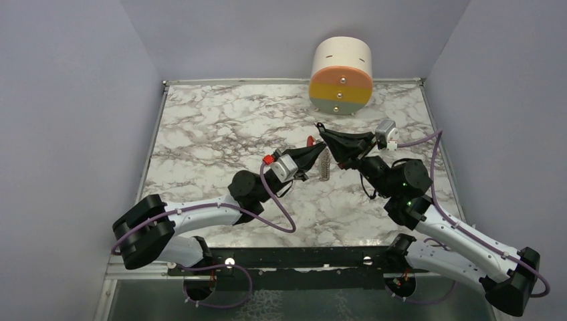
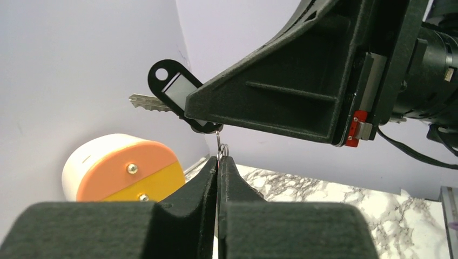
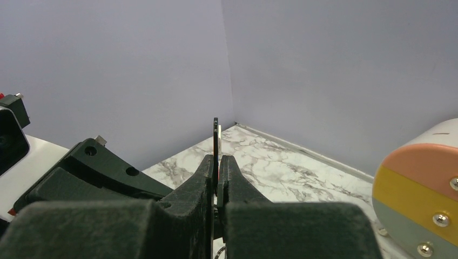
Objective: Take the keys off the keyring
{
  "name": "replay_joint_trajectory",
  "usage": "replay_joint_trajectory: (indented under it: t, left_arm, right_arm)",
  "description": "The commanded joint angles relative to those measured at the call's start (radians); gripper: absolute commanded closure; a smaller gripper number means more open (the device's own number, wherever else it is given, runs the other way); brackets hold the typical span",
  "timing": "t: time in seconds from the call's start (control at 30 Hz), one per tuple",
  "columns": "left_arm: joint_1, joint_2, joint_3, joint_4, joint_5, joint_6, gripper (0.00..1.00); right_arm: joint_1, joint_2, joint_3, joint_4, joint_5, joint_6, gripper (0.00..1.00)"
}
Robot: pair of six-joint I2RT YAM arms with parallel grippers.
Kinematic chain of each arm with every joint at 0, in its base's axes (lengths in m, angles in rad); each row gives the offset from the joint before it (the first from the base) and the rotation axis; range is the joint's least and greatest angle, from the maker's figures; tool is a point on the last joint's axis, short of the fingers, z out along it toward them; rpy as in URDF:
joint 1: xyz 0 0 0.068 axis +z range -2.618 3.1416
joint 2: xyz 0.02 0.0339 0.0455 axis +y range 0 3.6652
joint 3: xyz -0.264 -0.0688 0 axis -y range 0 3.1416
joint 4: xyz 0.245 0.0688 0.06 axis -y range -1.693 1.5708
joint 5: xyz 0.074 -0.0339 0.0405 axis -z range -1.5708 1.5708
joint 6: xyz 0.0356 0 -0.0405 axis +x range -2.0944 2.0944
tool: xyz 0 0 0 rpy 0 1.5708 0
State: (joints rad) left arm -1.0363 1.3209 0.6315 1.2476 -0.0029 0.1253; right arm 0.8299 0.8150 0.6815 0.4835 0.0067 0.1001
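Left gripper (image 2: 219, 161) closed, tips pinching the keyring (image 2: 222, 149) from below — right gripper (image 3: 217, 159) closed on the black tag (image 2: 172, 86) directly above it — one of the keys (image 2: 147, 102) projects sideways past the tag

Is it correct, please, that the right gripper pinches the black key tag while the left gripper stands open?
Not quite: the left gripper is shut, pinching the keyring, as the left wrist view shows. The right gripper does pinch the black key tag.
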Motion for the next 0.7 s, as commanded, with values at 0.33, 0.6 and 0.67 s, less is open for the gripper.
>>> replay_joint_trajectory:
  t: [0.33,0.6,0.67]
  left_arm:
    - [-0.005,0.012,0.055,-0.003,0.130,0.032,1.00]
    - [-0.005,-0.014,0.046,-0.041,0.096,0.054,1.00]
    - [-0.005,-0.022,0.040,-0.046,0.079,0.061,1.00]
  right_arm:
    - [0.000,-0.016,0.034,0.008,-0.015,0.001,0.99]
    - [0.000,-0.035,0.036,-0.001,0.002,-0.018,0.99]
    - [0.000,-0.039,0.036,0.000,0.007,-0.025,0.99]
